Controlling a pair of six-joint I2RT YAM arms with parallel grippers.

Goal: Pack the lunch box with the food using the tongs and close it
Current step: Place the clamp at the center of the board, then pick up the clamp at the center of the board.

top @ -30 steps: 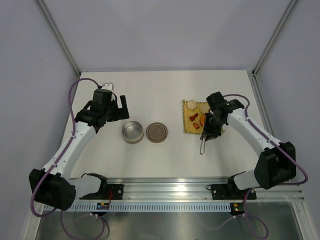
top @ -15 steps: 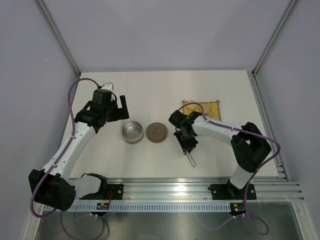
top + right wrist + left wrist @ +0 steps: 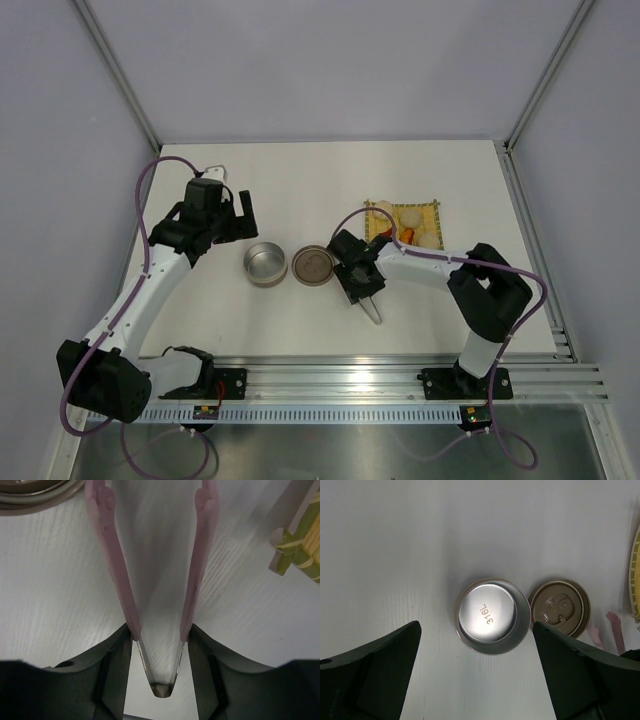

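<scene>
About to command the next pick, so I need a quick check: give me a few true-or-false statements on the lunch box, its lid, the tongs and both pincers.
1. The lunch box is empty. True.
2. The lid sits on the lunch box. False: it lies on the table beside the box.
3. The right pincer holds the tongs. True.
4. The tongs grip a piece of food. False: their arms are spread with nothing between them.
5. The left pincer is shut. False: it is wide open above the lunch box.
6. Food lies on the yellow mat. True.
</scene>
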